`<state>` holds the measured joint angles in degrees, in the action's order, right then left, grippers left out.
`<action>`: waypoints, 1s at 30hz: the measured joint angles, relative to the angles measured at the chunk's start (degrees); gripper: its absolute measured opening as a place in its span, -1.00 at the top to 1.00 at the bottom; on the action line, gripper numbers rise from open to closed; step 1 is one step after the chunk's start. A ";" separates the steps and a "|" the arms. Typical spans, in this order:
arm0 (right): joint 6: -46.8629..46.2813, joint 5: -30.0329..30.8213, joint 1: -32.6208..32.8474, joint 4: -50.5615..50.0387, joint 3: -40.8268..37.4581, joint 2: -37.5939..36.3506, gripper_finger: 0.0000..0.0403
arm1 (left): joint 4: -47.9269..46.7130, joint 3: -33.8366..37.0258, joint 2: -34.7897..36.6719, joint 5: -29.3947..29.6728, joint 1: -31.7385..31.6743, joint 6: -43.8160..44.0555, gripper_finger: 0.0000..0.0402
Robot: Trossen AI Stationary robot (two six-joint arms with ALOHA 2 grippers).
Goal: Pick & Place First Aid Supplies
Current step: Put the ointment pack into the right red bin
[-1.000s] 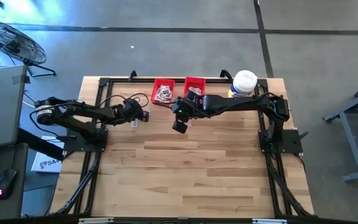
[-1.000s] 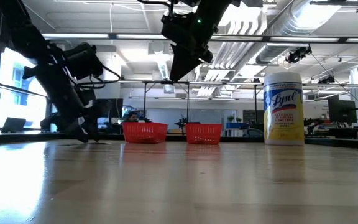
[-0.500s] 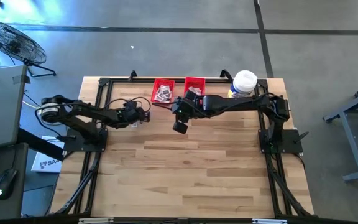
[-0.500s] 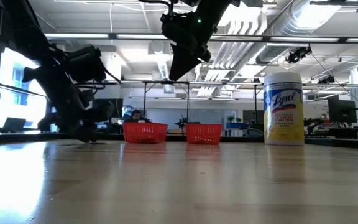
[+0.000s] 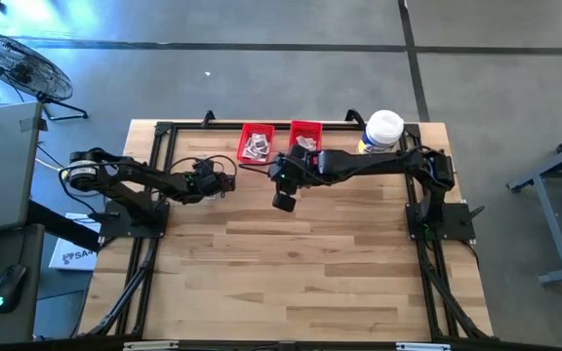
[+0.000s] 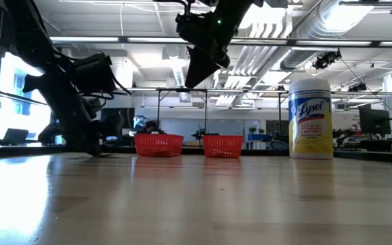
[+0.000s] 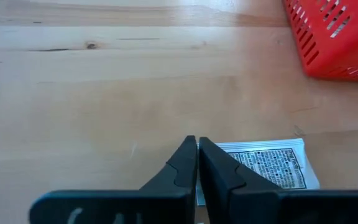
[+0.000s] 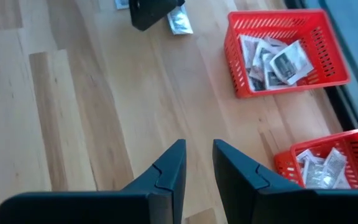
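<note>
Jaws of the left gripper [image 7: 197, 146] are shut on a small white printed packet [image 7: 272, 165] lying on the pale wooden worktop [image 7: 104, 93]. The right gripper [image 8: 197, 155] hangs above, jaws slightly apart, holding nothing.

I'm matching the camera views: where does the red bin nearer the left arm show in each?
High view: red bin at the far edge, left of its twin.
Low view: the left bin.
Left wrist view: upper right corner.
Right wrist view: upper right, holding packets.
Landmark: the left gripper close by.
</note>
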<state>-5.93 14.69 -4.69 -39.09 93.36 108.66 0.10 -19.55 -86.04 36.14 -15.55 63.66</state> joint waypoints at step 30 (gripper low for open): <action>6.25 -2.53 2.61 3.63 -2.38 -2.93 0.63 | -0.52 -5.62 6.97 -2.77 12.76 -11.41 0.99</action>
<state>0.32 12.15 -2.09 -35.46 90.98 105.73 -0.42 -25.17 -79.07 33.36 -2.79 52.25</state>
